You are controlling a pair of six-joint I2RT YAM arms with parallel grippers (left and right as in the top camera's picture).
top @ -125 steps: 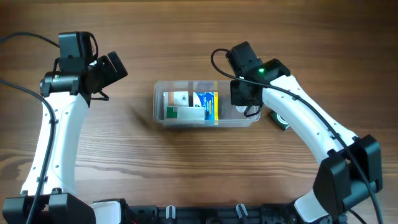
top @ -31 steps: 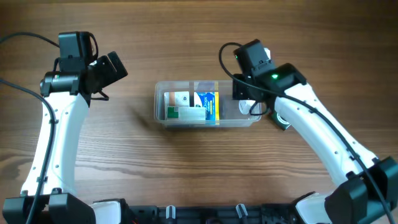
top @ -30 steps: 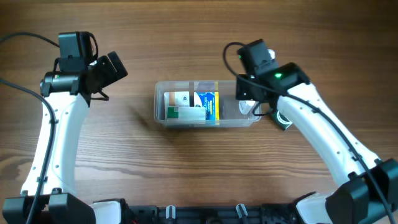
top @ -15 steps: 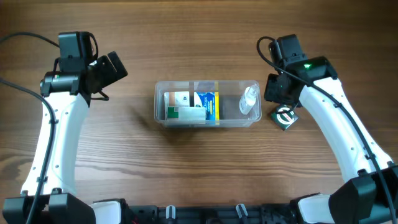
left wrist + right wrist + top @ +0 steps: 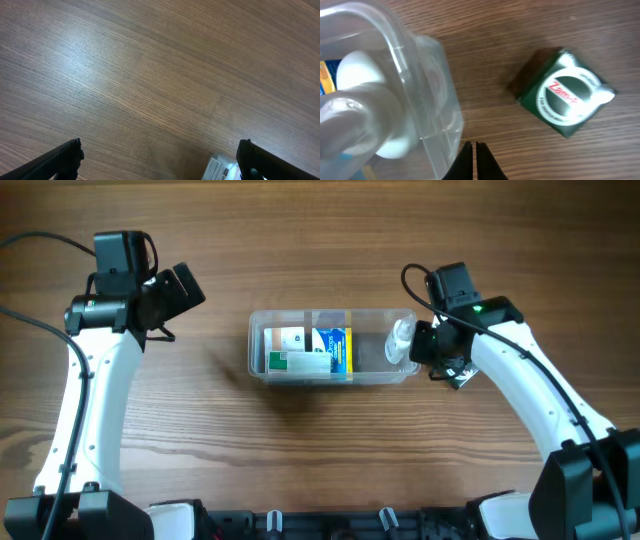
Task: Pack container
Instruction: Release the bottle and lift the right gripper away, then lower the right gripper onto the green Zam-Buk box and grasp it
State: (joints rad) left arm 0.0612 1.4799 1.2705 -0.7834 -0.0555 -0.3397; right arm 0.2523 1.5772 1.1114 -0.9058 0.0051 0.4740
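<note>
Ahead-right of the closed, empty right tool [image 5: 474, 150] sat the green box [image 5: 567, 97]; opening wide and squaring to it seemed best.

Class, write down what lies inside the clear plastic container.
Inside the container: a green-and-white box, a blue-and-yellow box beside it, and a small white bottle at the right end. Anything beneath the boxes is covered.
</note>
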